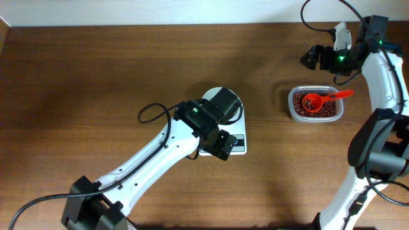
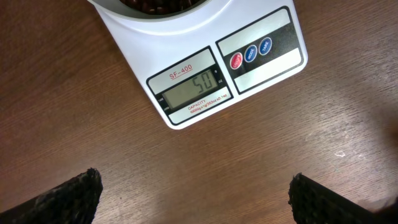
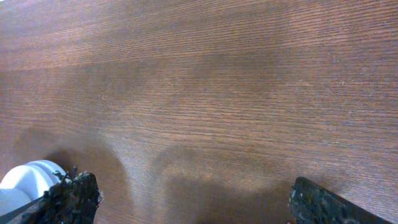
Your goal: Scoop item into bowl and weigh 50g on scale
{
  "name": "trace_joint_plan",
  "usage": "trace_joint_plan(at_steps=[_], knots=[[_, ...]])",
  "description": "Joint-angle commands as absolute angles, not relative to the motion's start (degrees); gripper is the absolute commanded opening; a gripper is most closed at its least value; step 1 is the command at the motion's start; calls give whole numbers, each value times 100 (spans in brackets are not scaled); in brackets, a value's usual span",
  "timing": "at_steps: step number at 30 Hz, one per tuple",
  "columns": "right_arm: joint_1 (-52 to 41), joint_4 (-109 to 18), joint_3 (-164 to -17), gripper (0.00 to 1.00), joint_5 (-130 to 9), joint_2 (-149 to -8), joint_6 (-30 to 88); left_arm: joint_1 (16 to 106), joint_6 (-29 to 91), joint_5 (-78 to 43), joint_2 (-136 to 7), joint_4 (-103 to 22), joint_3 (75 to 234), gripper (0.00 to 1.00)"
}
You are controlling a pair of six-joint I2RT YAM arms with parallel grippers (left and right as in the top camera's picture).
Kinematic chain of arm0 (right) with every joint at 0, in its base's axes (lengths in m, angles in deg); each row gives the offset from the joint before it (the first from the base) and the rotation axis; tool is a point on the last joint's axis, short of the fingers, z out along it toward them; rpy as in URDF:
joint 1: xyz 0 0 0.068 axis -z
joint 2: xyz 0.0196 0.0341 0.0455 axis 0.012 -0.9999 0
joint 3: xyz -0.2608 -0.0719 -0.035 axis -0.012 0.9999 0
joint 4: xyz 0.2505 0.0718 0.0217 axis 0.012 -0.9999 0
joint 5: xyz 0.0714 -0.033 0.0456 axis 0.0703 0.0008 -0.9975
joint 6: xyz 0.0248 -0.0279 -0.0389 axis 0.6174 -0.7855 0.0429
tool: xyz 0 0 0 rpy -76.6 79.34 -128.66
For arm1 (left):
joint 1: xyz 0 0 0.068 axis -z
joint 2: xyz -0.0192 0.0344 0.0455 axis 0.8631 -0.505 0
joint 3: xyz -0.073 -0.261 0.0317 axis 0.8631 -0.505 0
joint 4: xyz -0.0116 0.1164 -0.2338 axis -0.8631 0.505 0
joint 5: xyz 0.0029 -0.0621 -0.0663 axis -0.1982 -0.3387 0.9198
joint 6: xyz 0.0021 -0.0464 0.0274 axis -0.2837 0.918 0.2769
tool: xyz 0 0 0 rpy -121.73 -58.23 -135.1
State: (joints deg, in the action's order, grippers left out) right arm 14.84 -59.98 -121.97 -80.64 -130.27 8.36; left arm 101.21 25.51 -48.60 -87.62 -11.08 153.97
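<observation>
The white scale lies just beyond my left gripper, and its display reads 50. On it stands the white bowl with dark beans inside, cut off by the top edge of the left wrist view. From overhead, the left gripper hovers over the scale, and the arm hides most of the bowl. The left gripper is open and holds nothing. Far right at the back, my right gripper hangs open over bare wood.
A clear plastic container of beans sits right of the scale, with a red scoop resting in it. The right arm reaches in from the bottom edge. Black cables trail from both arms.
</observation>
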Motion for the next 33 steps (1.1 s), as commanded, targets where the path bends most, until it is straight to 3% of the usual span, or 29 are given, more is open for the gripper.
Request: trace_joint_plan(at_steps=[1,16,33], knots=[[1495,-5998,-12151,99,-8134,-13090,779,10101,2500,-4902,-8782,-1099,15459,99],[1495,-5998,-12151,99,-8134,-13090,779,10103,2498,-4904,-8526,-1099,15459,99],[1495,-5998,-12151,99,-8134,-13090,779,10101,2498,-4948,-5554,-1447,15437,99]])
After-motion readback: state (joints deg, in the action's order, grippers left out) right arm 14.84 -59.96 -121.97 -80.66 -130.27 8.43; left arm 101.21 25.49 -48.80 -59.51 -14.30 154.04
